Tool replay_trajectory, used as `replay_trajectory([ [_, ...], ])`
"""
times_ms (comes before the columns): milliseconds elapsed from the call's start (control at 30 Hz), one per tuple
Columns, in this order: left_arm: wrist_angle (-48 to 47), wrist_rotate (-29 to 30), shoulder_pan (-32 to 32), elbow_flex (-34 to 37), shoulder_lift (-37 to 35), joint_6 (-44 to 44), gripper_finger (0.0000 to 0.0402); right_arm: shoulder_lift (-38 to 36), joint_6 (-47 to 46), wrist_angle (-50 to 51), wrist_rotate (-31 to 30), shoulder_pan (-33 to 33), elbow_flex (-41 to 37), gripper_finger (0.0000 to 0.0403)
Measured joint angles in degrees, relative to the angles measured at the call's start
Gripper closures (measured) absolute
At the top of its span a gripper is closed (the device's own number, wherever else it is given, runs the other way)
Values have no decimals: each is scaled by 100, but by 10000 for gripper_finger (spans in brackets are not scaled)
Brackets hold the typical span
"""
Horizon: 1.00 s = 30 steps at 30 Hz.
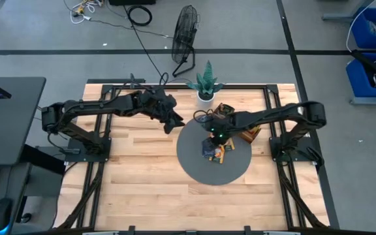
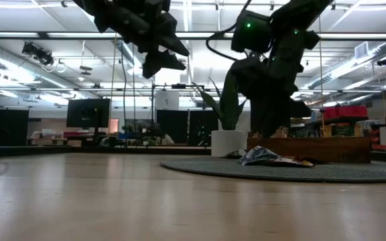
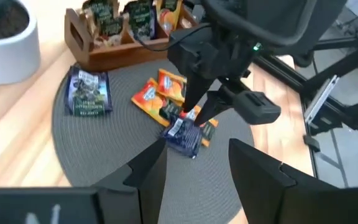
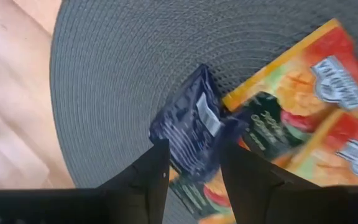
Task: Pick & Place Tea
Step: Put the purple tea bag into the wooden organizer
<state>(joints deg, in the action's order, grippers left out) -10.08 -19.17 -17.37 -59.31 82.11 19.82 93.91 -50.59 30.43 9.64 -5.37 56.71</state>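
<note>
sachets of tea [image 3: 166, 109] are found heaped on the round grey mat [image 3: 104, 155], mostly orange-yellow ones with a dark blue sachet [image 4: 188, 127] lying on top of the pile; another blue sachet [image 3: 87, 92] lies flat and apart on the mat, nearer the wooden tray [image 3: 114, 46]; several more packets stand upright in that tray's compartments; a white plant pot [image 3: 5, 40] is seen just beside the tray, off the mat.

right gripper [image 4: 194, 171] is poised directly over the heap, fingers parted with the dark blue sachet showing between the tips; nothing is clamped; whether the tips touch the foil cannot be told; in the left wrist view it is seen coming down on the pile from above.

left gripper [image 3: 194, 165] is held high above the table, away from the heap toward the left side of the mat, fingers spread and empty; it appears to be waiting.

handling, as judged: sachets are taken to be very light, thin and floppy, with slick crinkled foil; a flat one offers little to pinch from above, and overlapped neighbours may be dragged along or slid aside; the blue one is rumpled and partly raised off the pile, so a raised edge or corner seems the best hold, pinched across its thin side; a gentle squeeze should suffice, since the contents are soft and not fragile, though a shallow grip could let the foil slip out on lifting.
</note>
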Motion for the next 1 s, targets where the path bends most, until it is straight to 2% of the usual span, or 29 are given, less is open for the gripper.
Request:
replay_trajectory([
  [167, -115, -202, 22, 0, 0, -155, 225, 215, -231, -156, -30, -2, 0, 254],
  [333, -152, -212, 79, 0, -2, -341, 225, 191, -391, -116, -75, -2, 0, 254],
  [567, -264, -209, 162, 0, -2, -500, 225, 171, -492, -88, 223, -2, 2, 254],
  [1000, -405, -204, 225, 0, -2, -704, 225, 147, -700, -32, 230, -2, 2, 254],
])
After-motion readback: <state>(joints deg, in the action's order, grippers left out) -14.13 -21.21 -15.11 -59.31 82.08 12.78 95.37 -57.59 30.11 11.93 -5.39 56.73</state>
